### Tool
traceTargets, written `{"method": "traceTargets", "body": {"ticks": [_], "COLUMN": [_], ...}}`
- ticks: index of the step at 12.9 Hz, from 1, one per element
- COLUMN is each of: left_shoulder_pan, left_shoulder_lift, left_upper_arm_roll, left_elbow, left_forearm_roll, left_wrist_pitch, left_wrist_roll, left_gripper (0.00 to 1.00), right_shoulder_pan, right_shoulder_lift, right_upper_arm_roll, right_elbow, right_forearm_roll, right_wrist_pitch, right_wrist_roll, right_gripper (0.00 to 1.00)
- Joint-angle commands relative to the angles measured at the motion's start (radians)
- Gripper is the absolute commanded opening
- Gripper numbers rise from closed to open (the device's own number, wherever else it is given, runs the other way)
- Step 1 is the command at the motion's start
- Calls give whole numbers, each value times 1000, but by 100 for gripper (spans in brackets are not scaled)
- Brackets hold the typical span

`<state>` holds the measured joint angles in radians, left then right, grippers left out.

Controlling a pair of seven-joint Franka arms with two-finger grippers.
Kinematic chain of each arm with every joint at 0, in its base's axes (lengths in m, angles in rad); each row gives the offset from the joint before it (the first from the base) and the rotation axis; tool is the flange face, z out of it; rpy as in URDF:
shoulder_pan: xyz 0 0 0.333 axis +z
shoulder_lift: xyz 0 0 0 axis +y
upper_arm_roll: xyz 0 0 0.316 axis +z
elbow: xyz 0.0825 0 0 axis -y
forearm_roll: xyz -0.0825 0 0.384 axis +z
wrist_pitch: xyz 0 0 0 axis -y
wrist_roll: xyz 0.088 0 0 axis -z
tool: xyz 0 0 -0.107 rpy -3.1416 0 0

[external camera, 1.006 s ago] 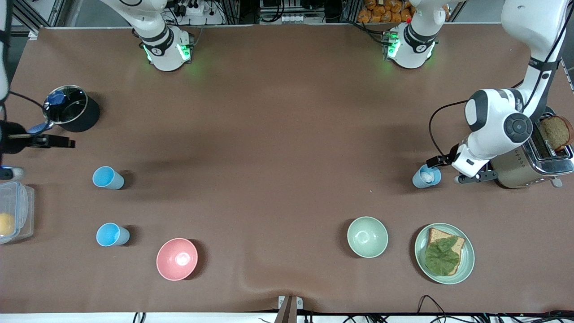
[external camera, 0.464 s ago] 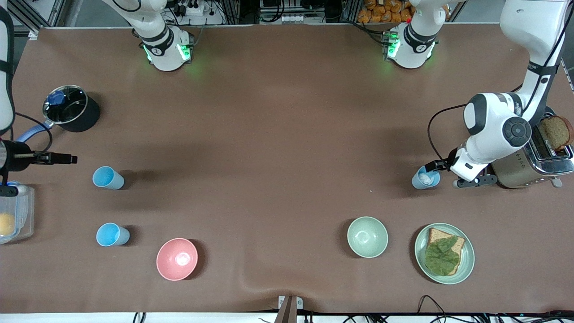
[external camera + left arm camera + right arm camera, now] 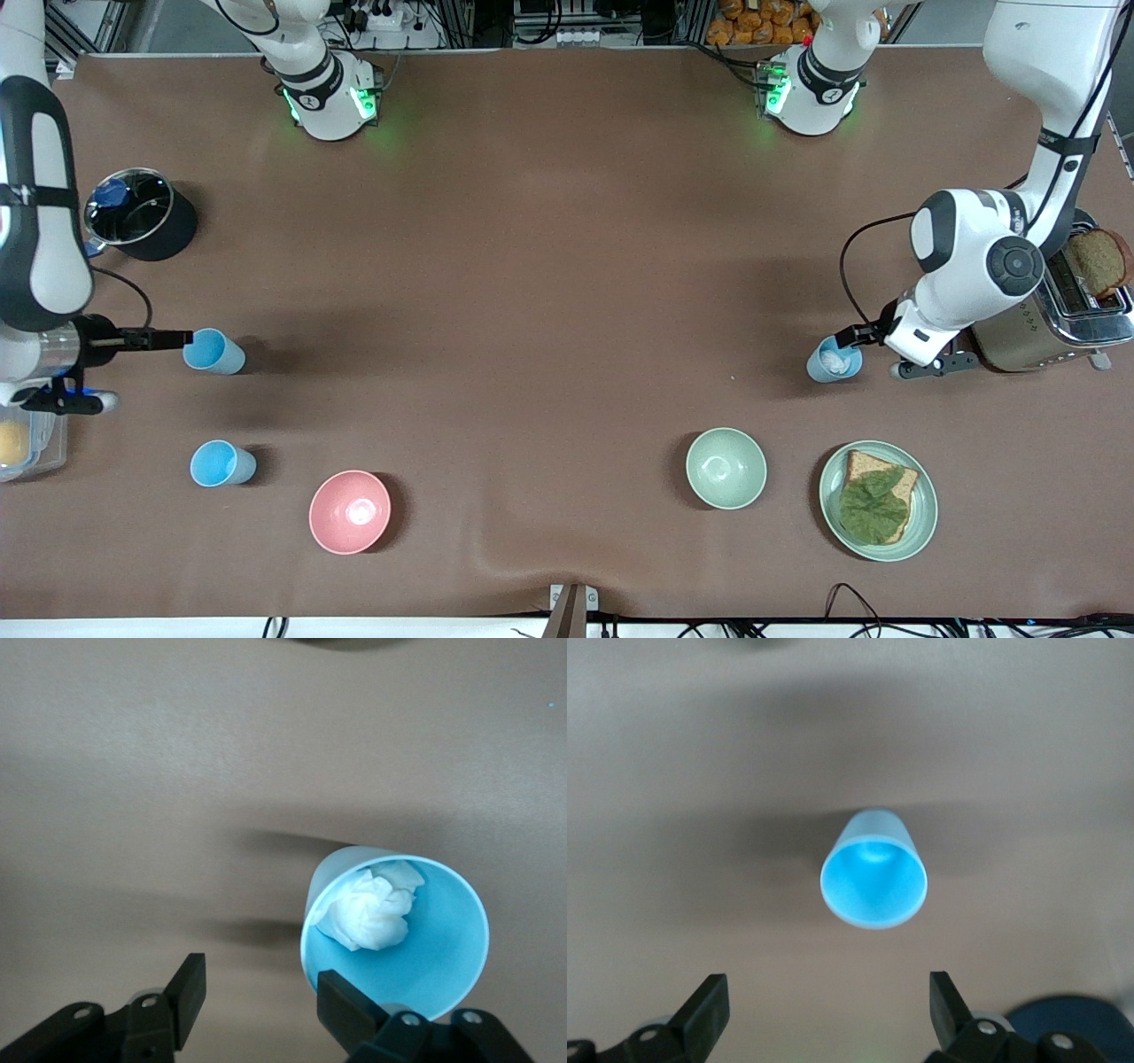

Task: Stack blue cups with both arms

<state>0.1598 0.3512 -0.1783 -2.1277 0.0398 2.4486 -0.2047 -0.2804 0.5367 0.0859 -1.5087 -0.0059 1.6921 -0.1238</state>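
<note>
At the table's two ends, each gripper open beside a blue cup.

The left gripper [image 3: 257, 997] straddles the rim of a cup holding crumpled tissue [image 3: 833, 361], near the toaster [image 3: 1054, 319]. The right gripper [image 3: 824, 1010] faces an empty cup [image 3: 213, 351]. Another blue cup [image 3: 221, 464] stands nearer the front edge, beside the pink bowl [image 3: 349, 512].

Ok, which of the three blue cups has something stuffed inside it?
The blue cup beside the toaster, at the left gripper: white crumpled paper inside.
</note>
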Motion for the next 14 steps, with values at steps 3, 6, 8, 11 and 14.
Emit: {"method": "traceTargets", "body": {"ticks": [3,6,8,11,14], "left_shoulder_pan": [-23,-26,-42,-75,-100], "left_shoulder_lift": [67,103,107,104,80], "left_upper_arm_roll": [-1,-1,-1,-1,-4], "left_elbow": [52,77,81,83,83], "left_forearm_roll": [-11,-11,-11,-11,-11], "left_wrist_pitch": [-3,-2,-2,-3,-8], "left_wrist_roll": [-48,-50,-68,-120,-127], "left_gripper": [61,57,25,0,0], "right_shoulder_pan": [6,7,6,-2,3], "right_shoulder_lift": [-9,17,25,43,40], "right_upper_arm_roll": [8,8,8,8,8], "right_elbow": [-151,-229,-264,-300,-315], "right_forearm_roll": [-17,-16,-16,-16,-16], "right_wrist_pitch": [208,328,389,443,454], "right_wrist_roll": [13,16,16,16,16], "right_gripper": [100,100,100,100,5]}}
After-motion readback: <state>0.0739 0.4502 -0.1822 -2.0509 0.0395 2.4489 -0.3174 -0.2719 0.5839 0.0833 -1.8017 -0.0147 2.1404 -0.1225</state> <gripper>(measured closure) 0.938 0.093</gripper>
